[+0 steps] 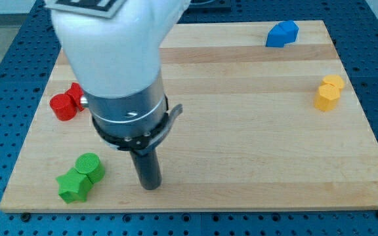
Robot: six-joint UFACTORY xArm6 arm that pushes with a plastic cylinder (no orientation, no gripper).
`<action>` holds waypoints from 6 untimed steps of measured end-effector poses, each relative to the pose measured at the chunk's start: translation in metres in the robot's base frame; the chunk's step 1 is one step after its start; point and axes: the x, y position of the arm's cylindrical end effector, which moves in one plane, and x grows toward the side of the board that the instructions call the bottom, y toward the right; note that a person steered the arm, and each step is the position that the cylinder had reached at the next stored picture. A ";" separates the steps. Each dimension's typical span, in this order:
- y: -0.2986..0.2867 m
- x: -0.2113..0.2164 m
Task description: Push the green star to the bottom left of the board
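The green star [73, 186] lies near the board's bottom left corner. A green cylinder [89, 166] touches it on its upper right. My tip [150, 186] rests on the board to the right of both green blocks, about a block's width from the cylinder and not touching either. The arm's white and grey body [117, 65] fills the view's upper left and hides the board behind it.
A red cylinder [63, 106] with another red block [77, 93] behind it sits at the left edge, partly hidden by the arm. A blue block [281, 33] is at the top right. A yellow block [329, 92] is near the right edge. The wooden board [254, 151] lies on a blue perforated table.
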 end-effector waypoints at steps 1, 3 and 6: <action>-0.007 0.013; -0.053 0.031; -0.162 0.020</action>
